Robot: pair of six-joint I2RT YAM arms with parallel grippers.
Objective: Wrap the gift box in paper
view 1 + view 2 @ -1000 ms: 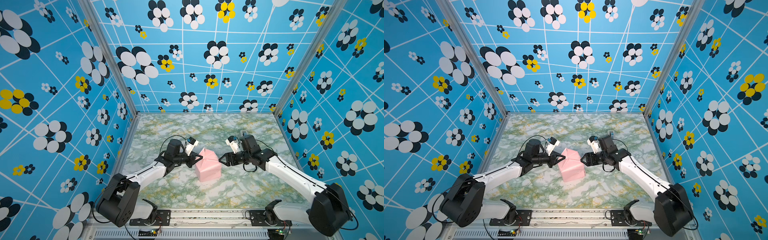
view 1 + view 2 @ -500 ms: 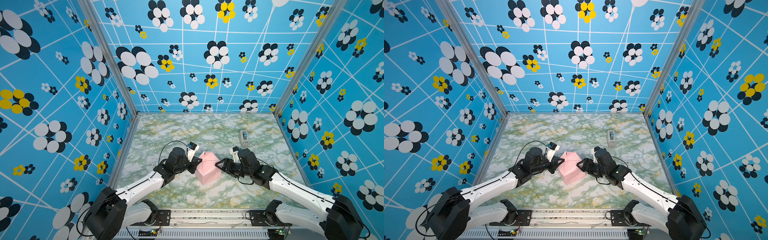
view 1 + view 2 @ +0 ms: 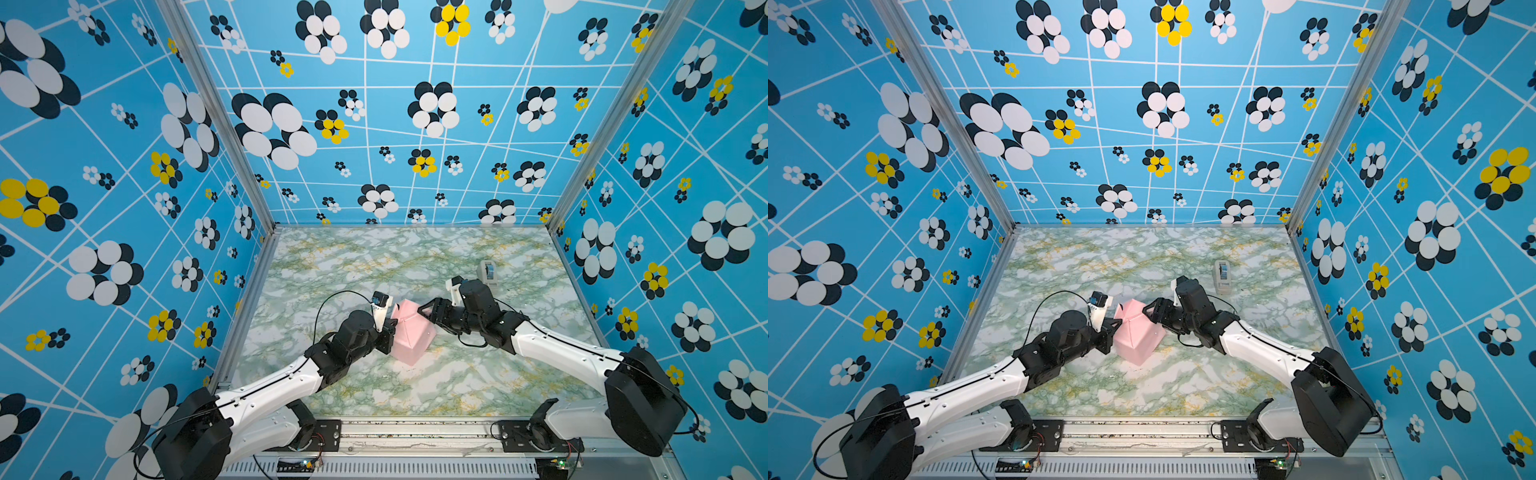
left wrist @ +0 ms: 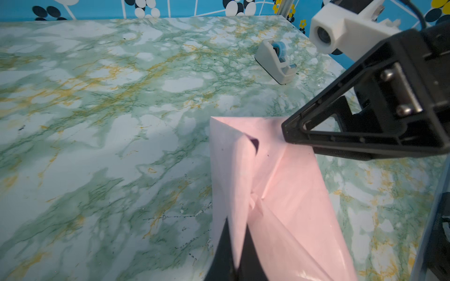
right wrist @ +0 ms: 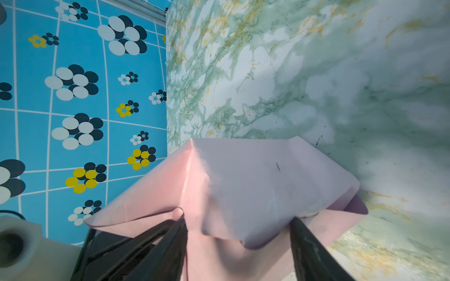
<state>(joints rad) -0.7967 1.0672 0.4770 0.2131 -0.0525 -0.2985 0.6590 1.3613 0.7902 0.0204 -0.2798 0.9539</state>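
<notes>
The paper (image 3: 409, 336) (image 3: 1138, 336), pale pink side out, is folded into a parcel in the middle of the marbled table; the gift box is hidden inside it. My left gripper (image 3: 392, 329) (image 3: 1114, 328) sits at the parcel's left side. In the left wrist view it (image 4: 236, 223) is shut on a raised fold of the paper (image 4: 292, 194). My right gripper (image 3: 427, 311) (image 3: 1148, 310) is at the parcel's upper right. It (image 5: 238, 220) is open, its jaws straddling a lilac-tinted flap of the paper (image 5: 255, 175). One of its fingers (image 4: 286, 131) rests on the parcel's far edge.
A small white-grey tape dispenser (image 3: 487, 272) (image 3: 1222, 274) (image 4: 276, 59) stands on the table behind the right arm. Blue flowered walls close in the table (image 3: 374, 266) at the back and both sides, and a metal rail (image 3: 415, 432) runs along the front edge.
The right gripper has come forward and left onto the parcel, uncovering the tape dispenser behind it. The left gripper has pinched fully shut on the paper fold. The parcel has barely moved.
</notes>
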